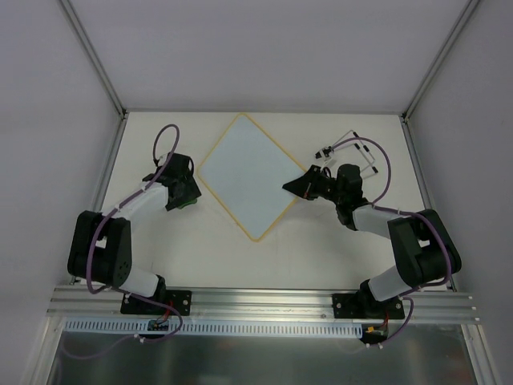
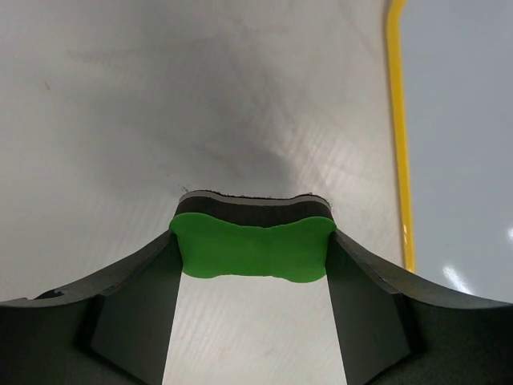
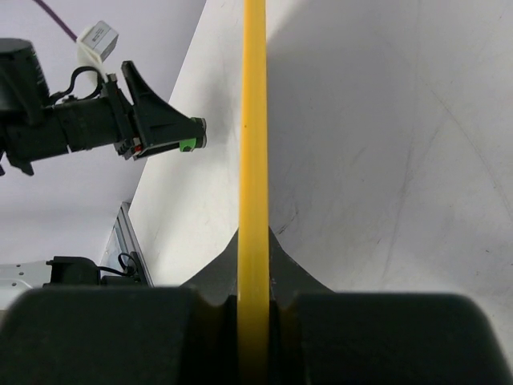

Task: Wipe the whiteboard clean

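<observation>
The left claw (image 2: 252, 269) is clenched on a small green eraser (image 2: 252, 250), dark felt side facing away from the wrist. It sits over the bare counter (image 2: 120, 120), just beside the board's left edge. The right claw (image 3: 255, 269) is pinched tight on the yellow frame (image 3: 255, 144), on the near-right edge close to the right corner. The whiteboard (image 1: 248, 176) is held up above mid-counter between the arms, turned cornerwise like a diamond, its face plain white.

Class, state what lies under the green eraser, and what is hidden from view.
Under the green eraser, gripped by the left gripper, lies the table, not the whiteboard, whose frame runs beside it. Whether the eraser touches the table is hidden.
</observation>
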Motion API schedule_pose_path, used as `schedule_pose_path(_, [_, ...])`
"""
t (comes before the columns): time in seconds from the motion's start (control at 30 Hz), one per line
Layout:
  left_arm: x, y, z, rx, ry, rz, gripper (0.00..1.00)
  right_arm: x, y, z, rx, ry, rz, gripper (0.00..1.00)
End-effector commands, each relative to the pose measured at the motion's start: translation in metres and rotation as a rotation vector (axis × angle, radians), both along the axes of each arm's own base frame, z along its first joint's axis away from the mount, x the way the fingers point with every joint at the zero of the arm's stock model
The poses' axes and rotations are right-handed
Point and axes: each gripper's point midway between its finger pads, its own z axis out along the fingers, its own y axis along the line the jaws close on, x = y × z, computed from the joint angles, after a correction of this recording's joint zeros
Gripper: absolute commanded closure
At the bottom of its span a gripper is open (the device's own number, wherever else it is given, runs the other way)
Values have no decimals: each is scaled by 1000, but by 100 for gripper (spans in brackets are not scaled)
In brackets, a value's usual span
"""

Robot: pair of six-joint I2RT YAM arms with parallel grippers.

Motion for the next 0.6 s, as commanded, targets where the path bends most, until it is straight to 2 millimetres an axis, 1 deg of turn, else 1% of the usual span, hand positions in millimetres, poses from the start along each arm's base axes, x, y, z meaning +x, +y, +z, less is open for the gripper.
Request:
schedule_pose_path(0.0, [7, 21, -6, 101, 86, -27, 90, 19, -4, 26, -35, -198, -13, 100])
schedule_pose_path(0.1, [14, 28, -12, 117, 120, -27, 82, 19, -5, 29, -33, -206, -15, 100])
schedule_pose_path(0.17, [15, 28, -15, 112, 143, -39, 76, 20, -5, 30, -34, -208, -16, 100])
schedule_pose_path(0.2, [18, 26, -13, 106, 140, -44, 61, 19, -5, 31, -33, -212, -15, 100])
schedule_pose_path(0.27, [17, 24, -8, 92, 148, -54, 37, 19, -5, 31, -32, -209, -15, 100])
schedule_pose_path(0.3, [19, 23, 2, 83, 121, -52, 26, 19, -5, 34, -31, -215, -17, 100])
schedule_pose_path(0.33, [19, 22, 9, 77, 105, -55, 8, 19, -5, 34, -31, -214, -17, 100])
schedule_pose_path(0.37, [18, 20, 14, 68, 96, -63, 2, 19, -5, 35, -32, -216, -15, 100])
schedule_pose_path(0.4, [18, 19, 29, 58, 53, -68, 1, 20, -6, 39, -31, -226, -17, 100])
schedule_pose_path(0.47, [16, 19, 43, 54, 13, -78, 1, 20, -5, 41, -34, -221, -14, 100])
schedule_pose_path(0.5, [13, 19, 56, 48, -24, -81, 1, 23, -6, 46, -35, -234, -17, 100])
schedule_pose_path(0.57, [9, 19, 69, 42, -62, -88, 1, 24, -7, 51, -35, -243, -23, 100])
